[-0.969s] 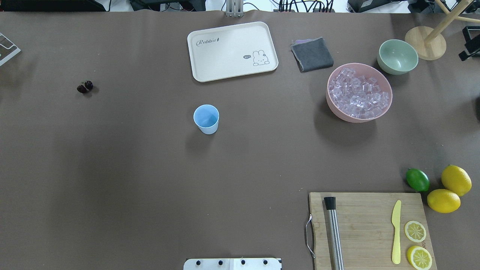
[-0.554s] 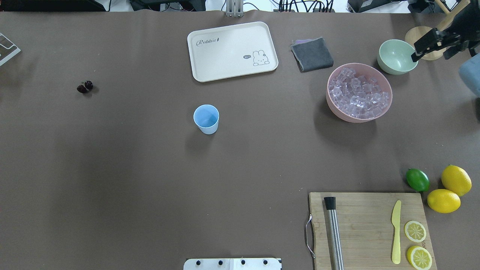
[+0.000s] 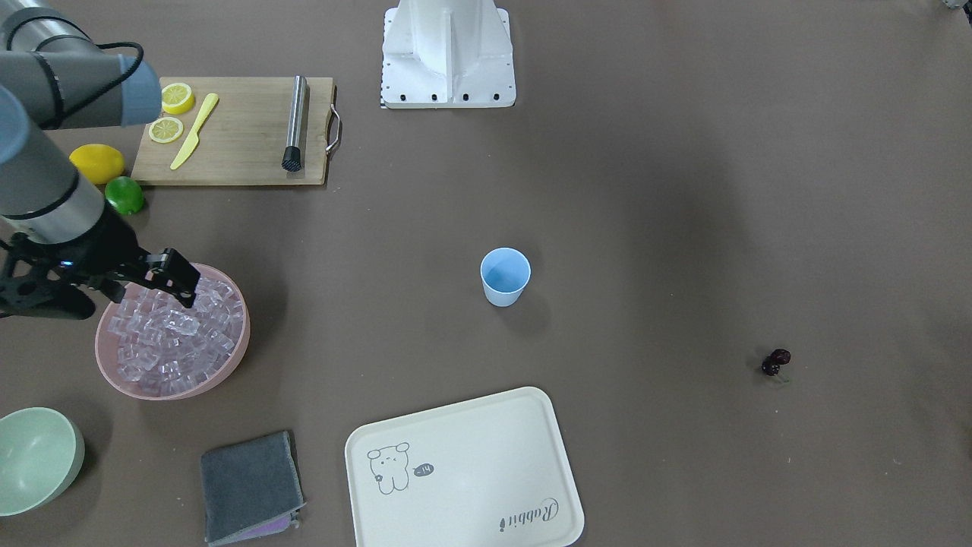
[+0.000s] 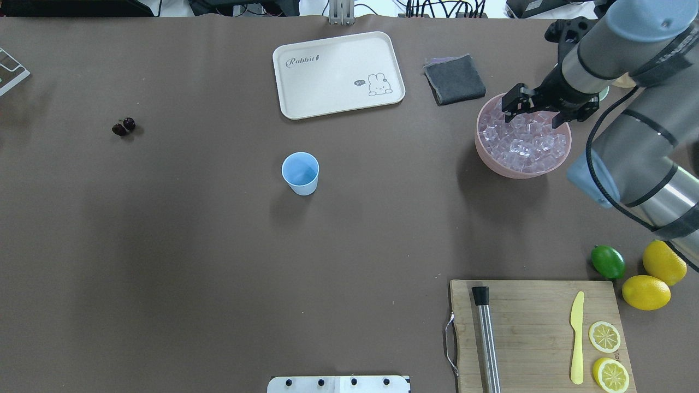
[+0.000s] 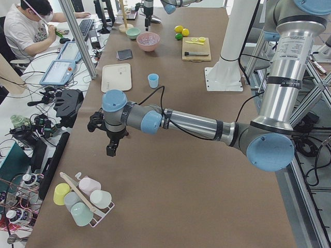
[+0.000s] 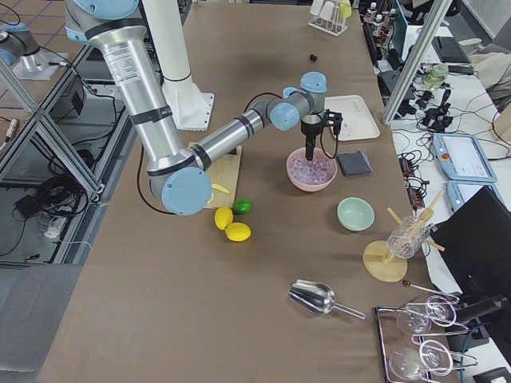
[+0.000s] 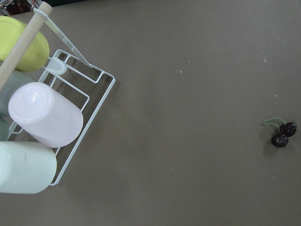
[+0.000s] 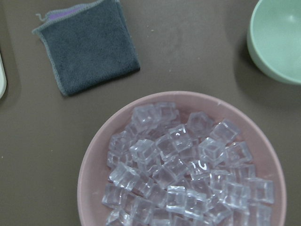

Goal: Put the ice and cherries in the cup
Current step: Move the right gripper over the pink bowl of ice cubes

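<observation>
The light blue cup stands upright and empty mid-table; it also shows in the front view. The ice is heaped in a pink bowl at the right. My right gripper hangs open just above the ice, with one finger over the bowl's rim; the right wrist view looks straight down on the cubes. The cherries lie on the table far left, also seen in the left wrist view. My left gripper shows only in the left side view; it is open.
A cream tray and a grey cloth lie behind the cup. A green bowl stands beside the pink one. A cutting board, a lime and lemons sit front right. A cup rack is near the left wrist.
My right arm has come in from the right edge and moved left until its gripper is over the ice bowl. The cup and the cherries have not moved.
</observation>
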`<state>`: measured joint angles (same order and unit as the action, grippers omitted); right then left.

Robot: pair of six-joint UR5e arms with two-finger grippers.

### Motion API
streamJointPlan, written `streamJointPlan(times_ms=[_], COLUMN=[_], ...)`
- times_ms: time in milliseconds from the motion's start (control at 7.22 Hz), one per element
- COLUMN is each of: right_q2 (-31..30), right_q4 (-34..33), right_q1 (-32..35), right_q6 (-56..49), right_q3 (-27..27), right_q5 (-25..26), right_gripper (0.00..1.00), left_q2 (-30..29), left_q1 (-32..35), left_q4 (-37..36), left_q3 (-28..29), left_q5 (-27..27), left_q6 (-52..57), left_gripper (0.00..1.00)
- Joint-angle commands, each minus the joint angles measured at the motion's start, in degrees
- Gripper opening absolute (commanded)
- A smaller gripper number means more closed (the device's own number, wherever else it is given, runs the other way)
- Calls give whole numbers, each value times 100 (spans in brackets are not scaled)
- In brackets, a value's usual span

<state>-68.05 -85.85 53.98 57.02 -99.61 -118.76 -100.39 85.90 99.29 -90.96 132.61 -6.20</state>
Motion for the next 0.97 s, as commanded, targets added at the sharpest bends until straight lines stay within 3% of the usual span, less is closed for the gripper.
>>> streamJointPlan(times_ms=[0,554,831], right_q2=[-163,-173,-77], right_q4=[42,86,251], right_q1=[-230,-317,-318], right_q6=[301,468,416], right_q3=[108,179,493], right_q5=[317,555,660], right_gripper=[99,98,97], left_q2=[1,19,19], left_q1=[-3,-3,-12], left_q4=[73,117,196], left_q3=[-9,-27,43], left_q5=[-7,-7,-7], left_q6=[-4,-4,-13], left_gripper=[97,97,97])
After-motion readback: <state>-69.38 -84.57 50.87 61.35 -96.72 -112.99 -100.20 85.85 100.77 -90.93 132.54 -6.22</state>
